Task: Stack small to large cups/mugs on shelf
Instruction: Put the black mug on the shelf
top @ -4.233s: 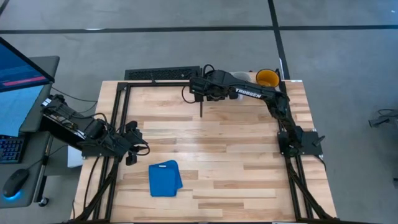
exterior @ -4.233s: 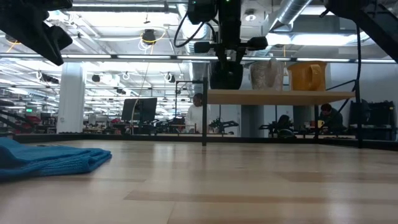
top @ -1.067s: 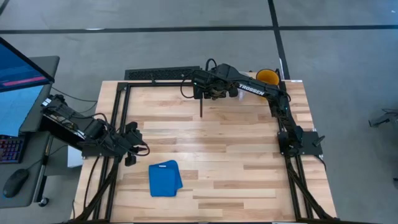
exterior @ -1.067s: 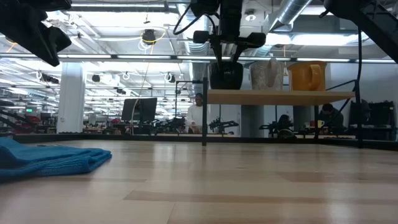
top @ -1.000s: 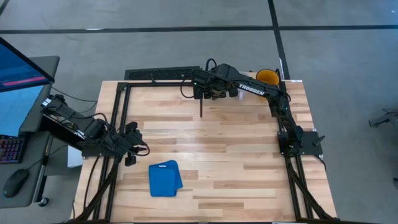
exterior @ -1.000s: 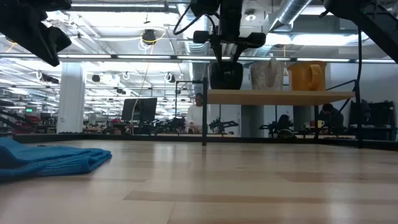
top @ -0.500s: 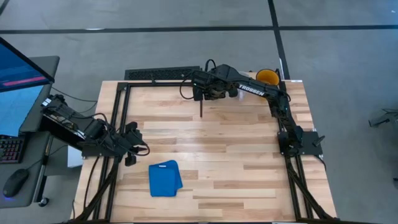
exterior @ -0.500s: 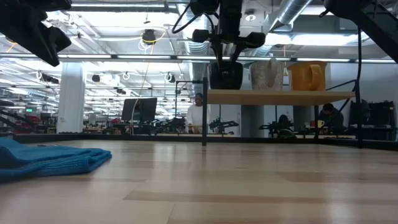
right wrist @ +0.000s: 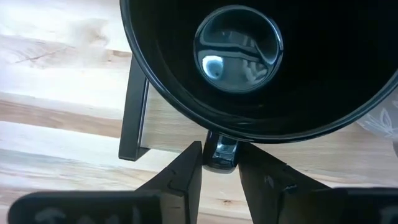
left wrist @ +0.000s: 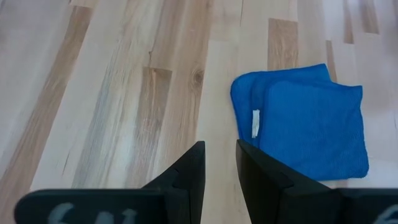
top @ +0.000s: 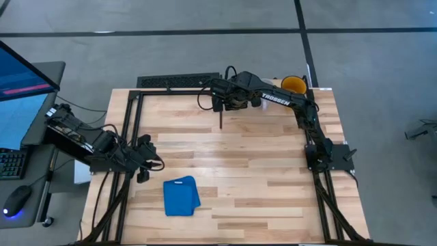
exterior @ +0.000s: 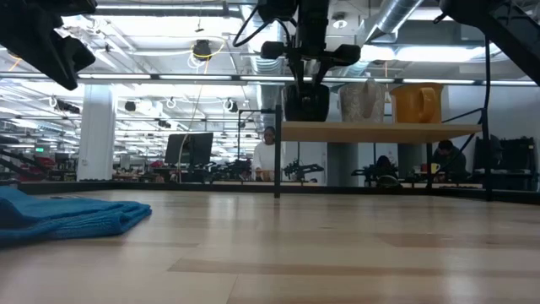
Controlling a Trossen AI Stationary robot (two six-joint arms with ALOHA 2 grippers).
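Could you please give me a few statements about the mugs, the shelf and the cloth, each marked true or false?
1. The glossy black mug stands on the raised light-wood shelf. True.
2. The yellow mug lies on the tabletop. False: it stands on the shelf.
3. The right gripper's fingers straddle the black mug's handle. True.
4. The folded blue cloth is on the shelf. False: it lies on the wooden tabletop.
5. The left gripper holds the cloth. False: it holds nothing.

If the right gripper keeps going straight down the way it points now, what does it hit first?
Most likely the glossy black mug on the raised light-wood shelf. The right gripper points down at it, its fingers either side of the mug's handle. Whether they grip it is unclear.
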